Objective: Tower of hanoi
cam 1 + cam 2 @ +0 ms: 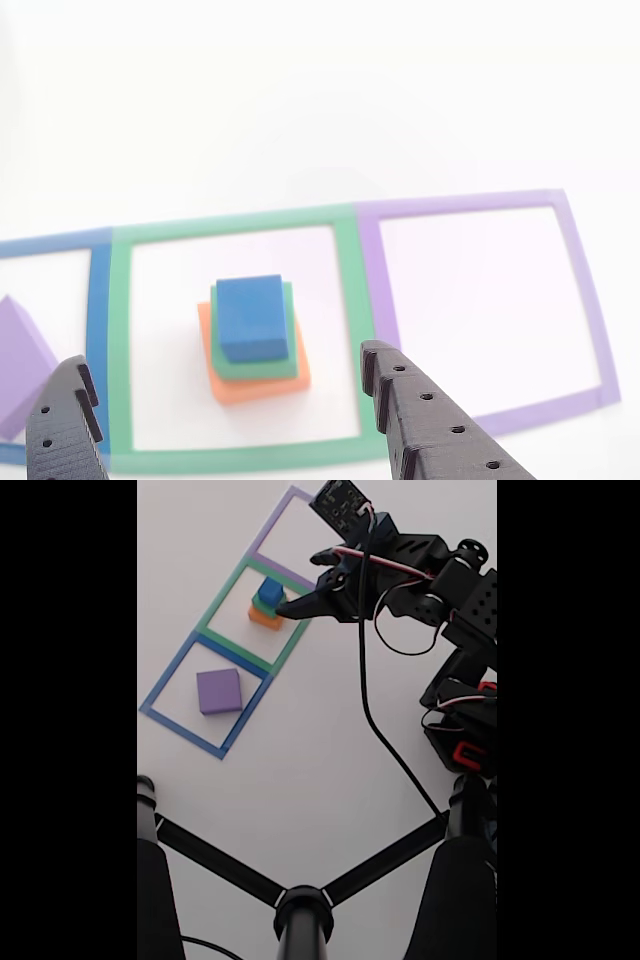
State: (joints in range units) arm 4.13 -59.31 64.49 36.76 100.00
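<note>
Three blocks sit stacked ahead of my jaws in the other view: blue cube (250,315) on green cube (255,345) on orange block (255,375), inside the green taped outline (235,225). My gripper (230,400) is spread wide and grasping nothing, one black finger (65,425) at the lower left, the other at the lower right, the stack between and beyond them. The purple block (20,365) is cut off beyond the left finger; the fixed view shows it whole (219,691) in the blue outline (180,680). That view also shows the arm (440,590), though there the stack (268,604) is small and hard to read.
</note>
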